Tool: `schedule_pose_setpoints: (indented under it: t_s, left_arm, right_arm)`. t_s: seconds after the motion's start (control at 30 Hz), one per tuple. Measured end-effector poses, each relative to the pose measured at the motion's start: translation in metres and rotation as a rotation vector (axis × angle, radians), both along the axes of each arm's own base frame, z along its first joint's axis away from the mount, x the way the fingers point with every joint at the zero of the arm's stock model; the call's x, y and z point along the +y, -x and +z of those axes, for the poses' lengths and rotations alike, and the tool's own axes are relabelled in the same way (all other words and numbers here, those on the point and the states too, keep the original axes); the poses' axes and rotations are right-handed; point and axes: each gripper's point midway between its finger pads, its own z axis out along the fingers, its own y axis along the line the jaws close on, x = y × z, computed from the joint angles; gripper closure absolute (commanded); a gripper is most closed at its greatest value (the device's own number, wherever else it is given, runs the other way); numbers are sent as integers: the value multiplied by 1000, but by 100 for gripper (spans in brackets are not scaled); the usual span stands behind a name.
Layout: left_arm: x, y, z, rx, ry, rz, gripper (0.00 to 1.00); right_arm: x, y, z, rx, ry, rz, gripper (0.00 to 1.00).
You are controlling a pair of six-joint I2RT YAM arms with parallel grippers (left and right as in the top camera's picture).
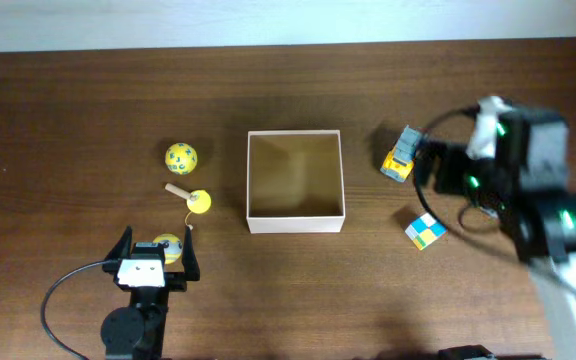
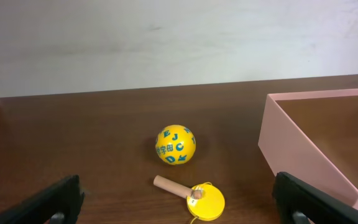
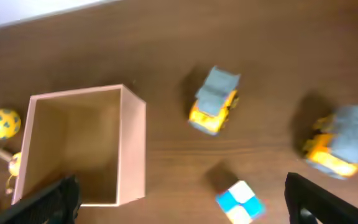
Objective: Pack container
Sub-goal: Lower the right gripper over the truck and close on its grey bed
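Observation:
The container [image 1: 296, 226], a square white-walled box with a tan inside, stands mid-table; it also shows in the left wrist view [image 2: 303, 155] and the right wrist view [image 3: 132, 146]. A yellow lettered ball [image 1: 181, 157] [image 2: 175, 145] and a yellow paddle with a wooden handle [image 1: 192, 199] [image 2: 197, 198] lie to its left. My left gripper [image 1: 158, 250] [image 2: 182, 210] is open, and a second yellow ball [image 1: 169, 246] shows between its fingers from above. My right gripper [image 1: 446, 170] [image 3: 182, 208] is open and raised right of the container, beyond a blue-and-white cube [image 1: 425, 231] [image 3: 241, 202].
A yellow toy truck with a grey back [image 1: 400, 155] [image 3: 214, 101] lies right of the container. The right wrist view, which is blurred, shows a second such truck [image 3: 340, 144] further right; my right arm hides it from above. Cables trail from both arms.

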Motion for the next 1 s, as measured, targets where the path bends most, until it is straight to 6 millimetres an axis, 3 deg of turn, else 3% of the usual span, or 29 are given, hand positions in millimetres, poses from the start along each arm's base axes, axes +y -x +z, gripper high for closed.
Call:
schedule_pose_setpoints:
  t_s: [0.1,0.27,0.4,0.57,0.77,1.0]
  left_arm:
    - [0,0,0,0,-2,0,1]
    - [0,0,0,0,-2,0,1]
    - [0,0,0,0,-2,0,1]
    - [0,0,0,0,-2,0,1]
    - [0,0,0,0,-2,0,1]
    - [0,0,0,0,-3,0,1]
  right_arm:
    - [10,-22,-32,99,-30,32,1]
    - [18,-55,-103,274,-52,27,1]
    - [10,-65,-143,377,-44,-68,1]
    - [-6,-73,-173,431,-11,-221,1]
    - [-17,-91,-174,362,1,-357,1]
    - [-3,-101,-169,296,-14,-443,1]
